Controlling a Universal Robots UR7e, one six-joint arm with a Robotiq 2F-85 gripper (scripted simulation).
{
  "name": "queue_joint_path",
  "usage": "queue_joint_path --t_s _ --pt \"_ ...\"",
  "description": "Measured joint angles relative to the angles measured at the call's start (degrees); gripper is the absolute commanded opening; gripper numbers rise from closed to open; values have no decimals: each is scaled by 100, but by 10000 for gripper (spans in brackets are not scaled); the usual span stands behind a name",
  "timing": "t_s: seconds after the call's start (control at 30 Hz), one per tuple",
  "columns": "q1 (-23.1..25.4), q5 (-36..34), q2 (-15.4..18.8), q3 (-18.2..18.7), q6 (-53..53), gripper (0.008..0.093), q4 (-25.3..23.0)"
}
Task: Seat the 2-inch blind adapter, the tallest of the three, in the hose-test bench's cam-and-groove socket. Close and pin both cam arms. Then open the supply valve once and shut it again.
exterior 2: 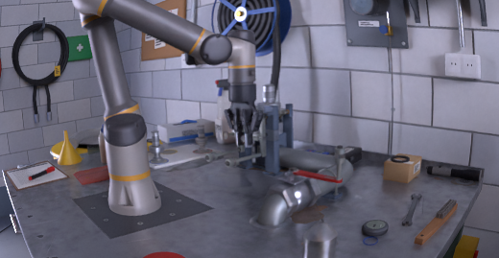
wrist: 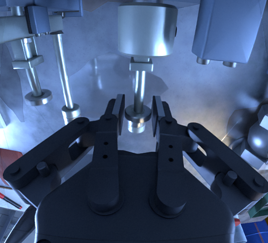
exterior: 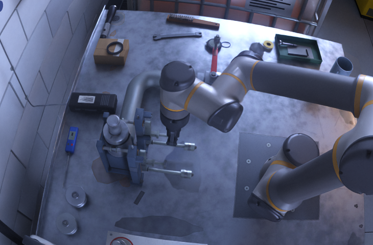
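A steel cam arm (exterior: pixel 175 144) (wrist: pixel 139 92) sticks out level from the blue socket fixture (exterior: pixel 126 144) (exterior 2: pixel 271 136), and its knobbed end lies between my fingers. My gripper (exterior: pixel 172 142) (exterior 2: pixel 244 143) (wrist: pixel 138 116) hangs above it, pointing down. The fingers are still open and hold nothing. A second cam arm (exterior: pixel 169 172) (wrist: pixel 63 75) juts out parallel, nearer the bench front. The tall blind adapter (exterior: pixel 115 130) (exterior 2: pixel 268 95) stands upright in the socket. The red valve handle (exterior: pixel 214 59) (exterior 2: pixel 316 175) lies on the pipe behind.
The blue fixture posts stand close beside my fingers. A grey pipe elbow (exterior: pixel 138 89) curves behind the fixture. Two shorter adapters (exterior: pixel 76 196) (exterior: pixel 66 223) sit near the front left edge. A black box (exterior: pixel 93 101) and blue tester (exterior: pixel 72 139) lie by the wall.
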Motion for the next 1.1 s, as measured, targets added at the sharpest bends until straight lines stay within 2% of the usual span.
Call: queue_joint_path --t_s 0.4,1.1 --pt "3 11 -4 -1 0 80 6" --pt "42 2 74 -61 40 80 4"
